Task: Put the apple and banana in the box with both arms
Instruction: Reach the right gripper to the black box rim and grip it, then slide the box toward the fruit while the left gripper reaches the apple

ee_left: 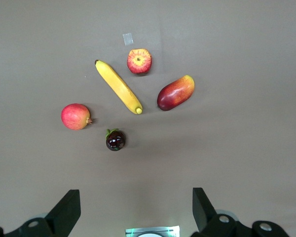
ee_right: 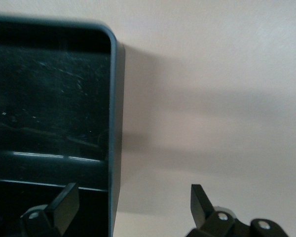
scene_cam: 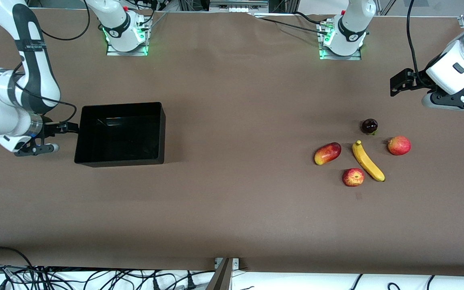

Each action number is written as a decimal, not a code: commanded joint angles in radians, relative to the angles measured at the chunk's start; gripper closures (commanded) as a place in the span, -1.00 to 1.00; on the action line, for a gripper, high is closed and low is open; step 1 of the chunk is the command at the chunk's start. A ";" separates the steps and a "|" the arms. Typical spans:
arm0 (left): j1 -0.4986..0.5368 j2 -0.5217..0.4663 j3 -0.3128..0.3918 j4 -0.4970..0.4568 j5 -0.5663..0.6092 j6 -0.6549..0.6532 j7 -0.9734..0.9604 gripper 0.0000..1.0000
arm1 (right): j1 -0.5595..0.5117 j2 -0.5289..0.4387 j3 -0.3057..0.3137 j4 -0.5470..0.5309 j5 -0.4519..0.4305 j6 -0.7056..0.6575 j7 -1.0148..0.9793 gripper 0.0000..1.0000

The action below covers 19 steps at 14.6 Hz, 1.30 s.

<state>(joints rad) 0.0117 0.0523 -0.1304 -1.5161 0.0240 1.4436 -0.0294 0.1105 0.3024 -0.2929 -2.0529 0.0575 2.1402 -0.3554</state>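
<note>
Nearest the front camera of the fruits, the apple (scene_cam: 353, 177) sat on the brown table (scene_cam: 232, 209) toward the left arm's end, its dimpled stem hollow facing up. Just beside it lay the banana (scene_cam: 367, 161), its long axis running diagonally: one tip lay near the apple, the other pointed away from the camera toward the dark purple mangosteen (scene_cam: 369, 126), without touching either. A red-yellow mango-shaped fruit (scene_cam: 327, 153) lay on the banana's side toward the right arm, and a smooth red round fruit (scene_cam: 399, 145) with a small nub lay on the banana's side toward the table's end. The box (scene_cam: 119, 134), glossy black and open-topped, stood well apart from all the fruit at the right arm's end of the table, with nothing in it. The right gripper (scene_cam: 67, 127) hung at the box's end wall, fingers (ee_right: 64, 202) spread, one finger over the inside and one outside. The left gripper (scene_cam: 397, 82) hovered over bare table near the mangosteen, its fingers (ee_left: 66, 210) spread wide and holding nothing.
</note>
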 commanded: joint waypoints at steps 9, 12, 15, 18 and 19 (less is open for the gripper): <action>-0.006 0.001 0.000 -0.006 0.008 -0.012 0.002 -1.00 | 0.003 -0.048 0.001 -0.148 0.077 0.089 -0.031 1.00; -0.006 0.001 0.000 -0.007 0.007 -0.012 0.002 -1.00 | 0.005 -0.046 0.003 -0.136 0.077 0.080 -0.033 1.00; -0.006 0.003 0.000 -0.006 0.007 -0.011 0.002 -1.00 | 0.005 -0.048 0.004 -0.121 0.079 0.078 -0.043 1.00; -0.007 0.015 0.000 -0.004 0.007 -0.005 0.002 -1.00 | 0.011 -0.048 0.015 -0.084 0.087 0.064 -0.048 1.00; -0.007 0.020 0.000 -0.004 0.007 -0.005 -0.004 -1.00 | 0.026 -0.045 0.017 -0.054 0.091 0.038 -0.042 1.00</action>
<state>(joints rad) 0.0113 0.0626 -0.1306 -1.5210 0.0240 1.4411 -0.0294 0.1196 0.2746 -0.2825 -2.1475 0.1212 2.2119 -0.3809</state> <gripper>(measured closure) 0.000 0.947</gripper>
